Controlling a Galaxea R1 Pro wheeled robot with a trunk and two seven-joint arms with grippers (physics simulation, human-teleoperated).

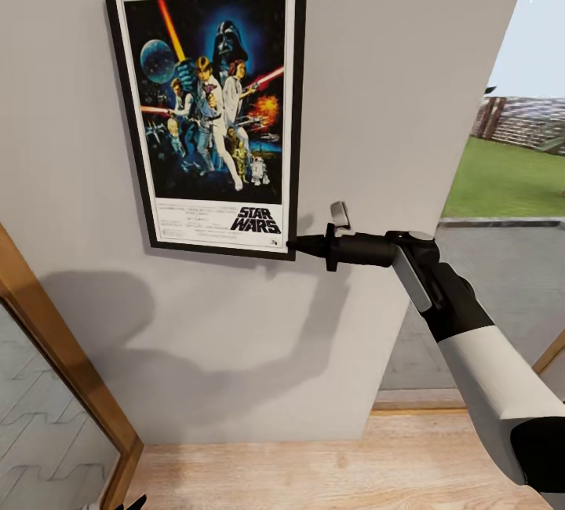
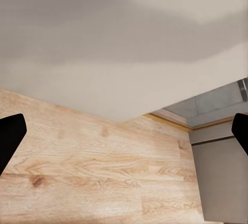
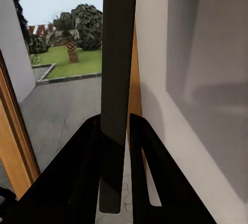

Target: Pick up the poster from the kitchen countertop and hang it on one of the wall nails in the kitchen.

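The black-framed Star Wars poster (image 1: 208,102) is held a little off the grey wall (image 1: 377,102), upright with a slight tilt. My right gripper (image 1: 292,244) reaches in from the right and is shut on the poster's lower right corner. In the right wrist view the frame's dark edge (image 3: 118,53) runs between the two black fingers (image 3: 88,151), with the right gripper (image 3: 115,121) clamped on it. My left gripper (image 2: 124,133) hangs low over the floor, open and holding nothing. No wall nail is visible; the kitchen countertop is out of view.
A wood-framed glass door (image 1: 55,345) stands at the lower left. Light wooden floor (image 1: 314,471) runs along the wall's foot. To the right the wall ends at an opening onto pavement and lawn (image 1: 510,173). A grey cabinet front (image 2: 222,182) shows by the floor.
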